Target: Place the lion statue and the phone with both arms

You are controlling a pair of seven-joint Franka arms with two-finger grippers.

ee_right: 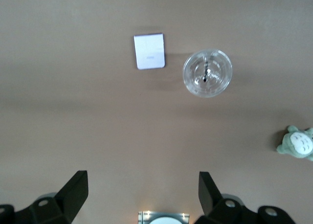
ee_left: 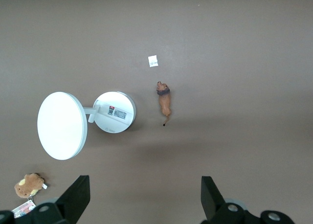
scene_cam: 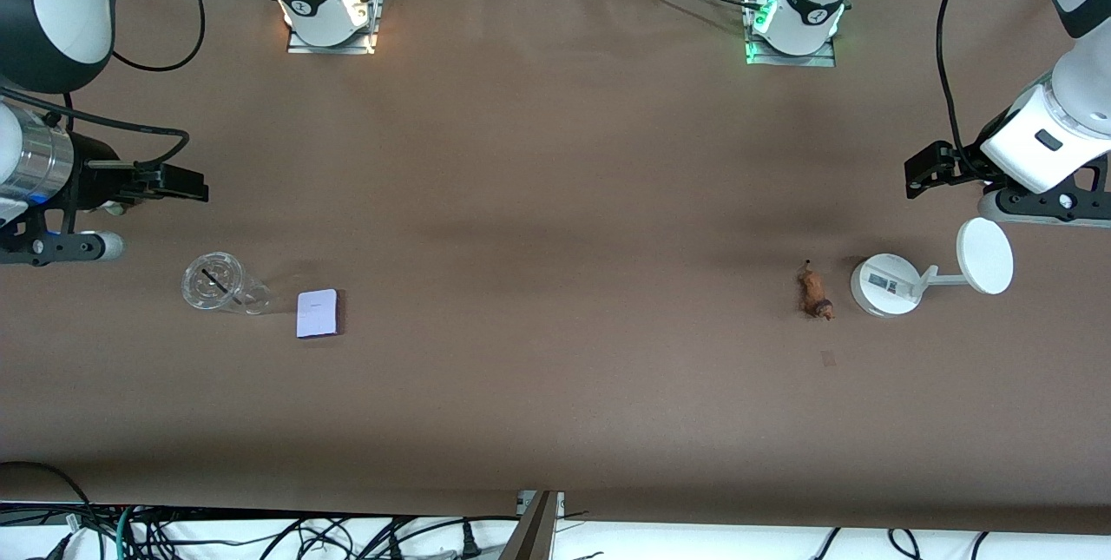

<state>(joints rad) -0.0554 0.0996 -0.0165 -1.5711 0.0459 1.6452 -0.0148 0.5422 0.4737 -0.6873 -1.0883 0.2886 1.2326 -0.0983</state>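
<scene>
While both arms hang raised at their own ends of the brown table (scene_cam: 555, 195), neither touches anything. Left gripper (ee_left: 143, 204): fingers spread wide, nothing between them, over bare table toward the left arm's end, above the white stand (scene_cam: 885, 284). Right gripper (ee_right: 143, 197): fingers likewise spread and unloaded, over bare table toward the right arm's end. Lion statue (scene_cam: 815, 293) lies on its side on the tabletop, toward the left arm's end, just beside the stand's round base but apart from it; dark mane end points toward the front camera, thin tail away from it. The stand's round disc (scene_cam: 984, 255) sits on a short arm off the base, on the side away from the lion. A small white scrap (ee_left: 153, 60) lies near the lion's mane end. Phone (scene_cam: 317, 313) lies flat toward the right arm's end, just beside a clear plastic cup (scene_cam: 217, 284), not touching it. Left wrist view shows a brown plush (ee_left: 30, 185) with a tag; right wrist view shows a grey-green plush (ee_right: 297, 143).
</scene>
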